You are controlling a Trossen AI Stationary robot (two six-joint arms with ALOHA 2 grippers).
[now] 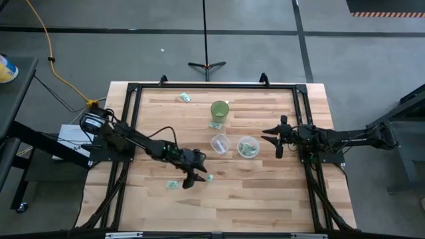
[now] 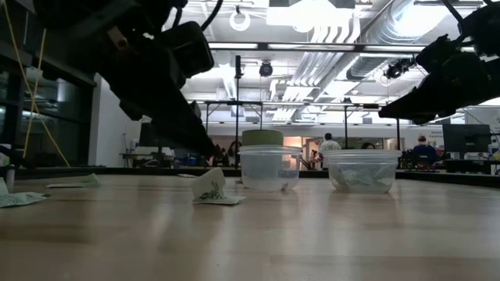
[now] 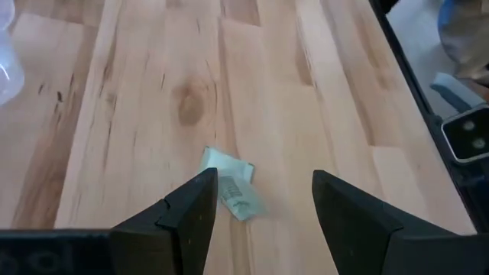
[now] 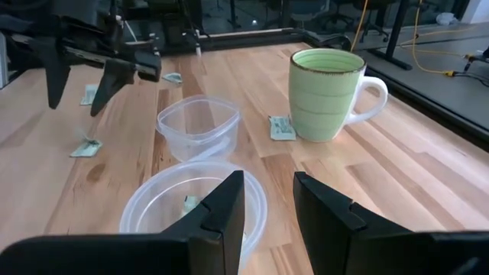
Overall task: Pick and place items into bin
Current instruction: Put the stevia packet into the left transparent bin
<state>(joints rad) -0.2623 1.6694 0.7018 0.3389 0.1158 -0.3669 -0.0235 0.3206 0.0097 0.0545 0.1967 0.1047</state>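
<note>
Small pale green-and-white packets lie flat on the wooden table: one just ahead of my left gripper, one beside it, one near the far edge, one next to the green cup. More sit in a clear tub. My left gripper hovers open above the table, a packet showing ahead between its fingers, untouched. My right gripper is open in the air at the right of the filled tub.
An empty clear tub stands left of the filled one. The green cup stands behind them. A black frame runs round the table's far and side edges. Bare wood lies toward the near edge.
</note>
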